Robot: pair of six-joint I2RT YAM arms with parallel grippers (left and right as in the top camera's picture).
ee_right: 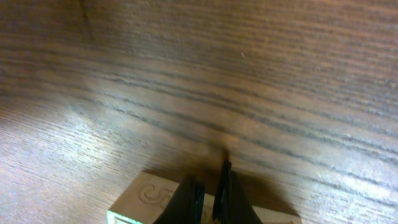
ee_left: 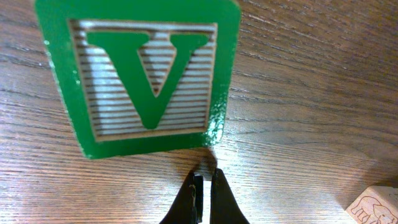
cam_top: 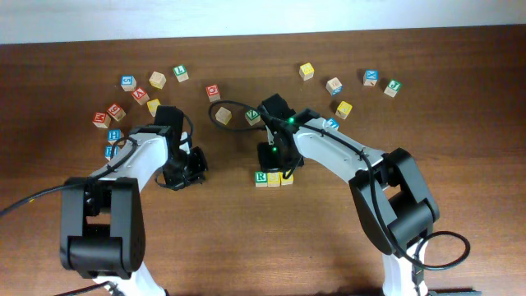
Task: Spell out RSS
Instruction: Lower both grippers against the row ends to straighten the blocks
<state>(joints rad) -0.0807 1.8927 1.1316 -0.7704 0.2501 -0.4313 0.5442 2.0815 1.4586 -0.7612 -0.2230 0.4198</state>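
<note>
Wooden table (cam_top: 246,247), RSS cubes (cam_top: 274,178), scattered letter cubes (cam_top: 306,71)

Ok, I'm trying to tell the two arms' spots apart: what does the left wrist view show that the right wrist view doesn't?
Only the left wrist view: a green V cube lying just beyond the shut left gripper, plus the corner of another wooden cube at lower right. Only the right wrist view: a pale wooden cube with an embossed mark on its side, partly hidden by the shut right gripper. Both: closed fingertips at bottom centre over the dark wooden table.
</note>
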